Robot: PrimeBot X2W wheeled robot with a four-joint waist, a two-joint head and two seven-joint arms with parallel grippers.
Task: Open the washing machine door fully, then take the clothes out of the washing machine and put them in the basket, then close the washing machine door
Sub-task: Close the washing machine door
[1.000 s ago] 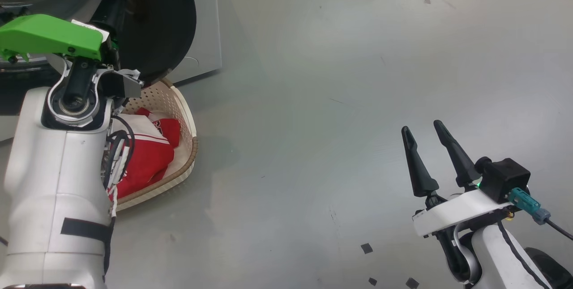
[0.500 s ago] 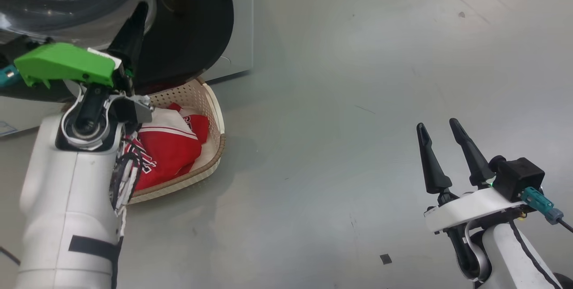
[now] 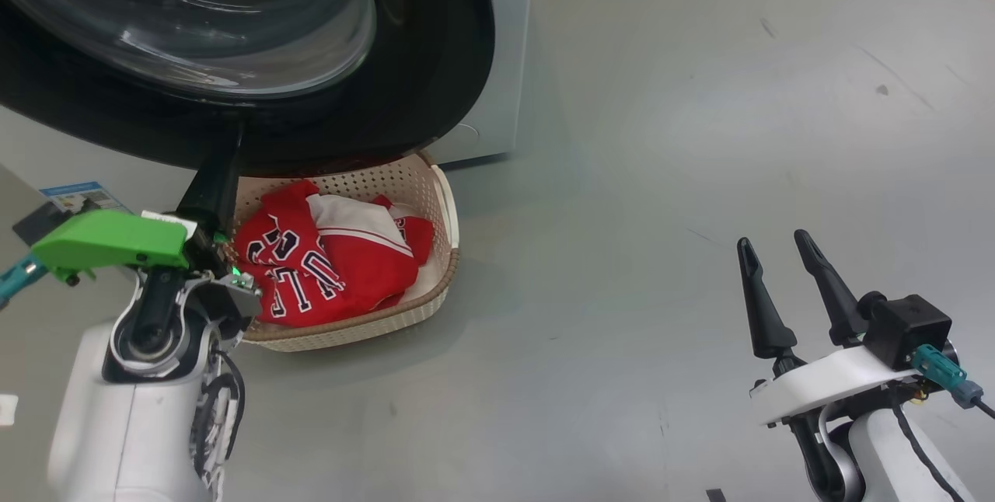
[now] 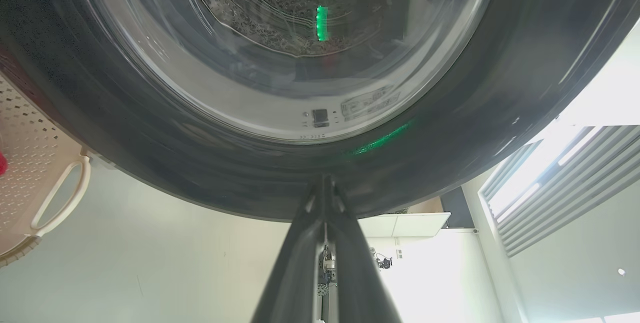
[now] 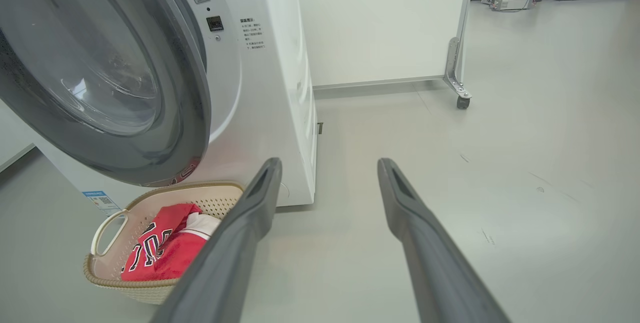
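Standing ahead and to the left of the right gripper's [image 5: 328, 160] spread jaws, the washing machine [image 5: 265, 88] is a white box on the grey floor [image 5: 500, 163]. The washing machine door [image 3: 435, 59], black-rimmed with a bulging glass bowl, stands swung out from the front, directly beyond the left gripper [image 4: 325, 180]. That gripper's jaws are pressed together with nothing between them, tips against the rim's lower edge. The basket [image 3: 445, 207] sits on the floor under the door, just right of the left jaws and well left of the right ones. The clothes [image 3: 326, 269], red jerseys with white panels and dark lettering, lie heaped inside it. Both right fingers [image 3: 758, 308] hover over the floor, holding nothing.
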